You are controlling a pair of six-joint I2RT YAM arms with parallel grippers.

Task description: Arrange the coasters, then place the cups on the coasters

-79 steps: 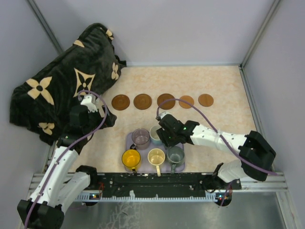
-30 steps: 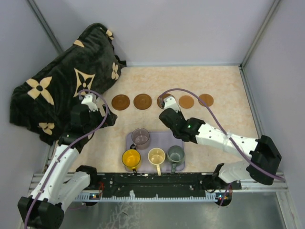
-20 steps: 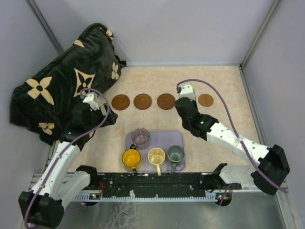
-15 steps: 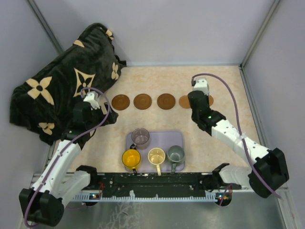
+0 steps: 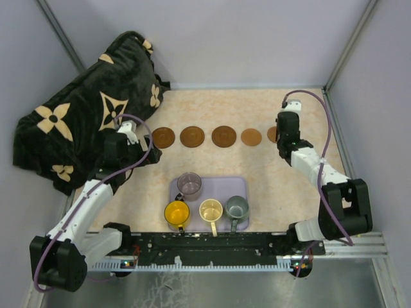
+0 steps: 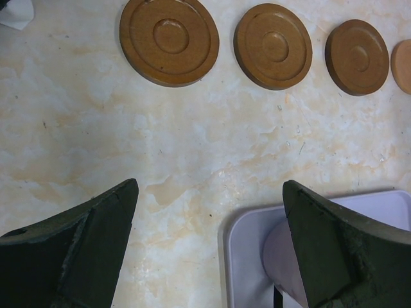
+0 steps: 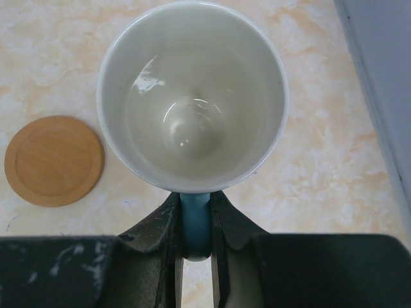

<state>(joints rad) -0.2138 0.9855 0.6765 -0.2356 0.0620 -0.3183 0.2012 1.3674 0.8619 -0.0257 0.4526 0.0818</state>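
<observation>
One white cup [image 7: 192, 96], clamped in right claw [image 7: 195, 221]

Five coasters [image 5: 192, 136] lie in a row running 9 to 3 o'clock across the table [image 5: 212, 109], a tray [image 5: 221, 188] at 6 o'clock of the row holds four cups [image 5: 210, 210], one behind three, a fifth cup [image 7: 192, 96] is held above the row's 3 o'clock end, and a blanket [image 5: 83, 109] lies at 10 o'clock.

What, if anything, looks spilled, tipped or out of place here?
Nothing spilled or tipped. The coasters lie in a straight row, four cups stand upright on the lavender tray, and the right hand holds the white cup by its handle. Only the dark blanket seems unrelated.
</observation>
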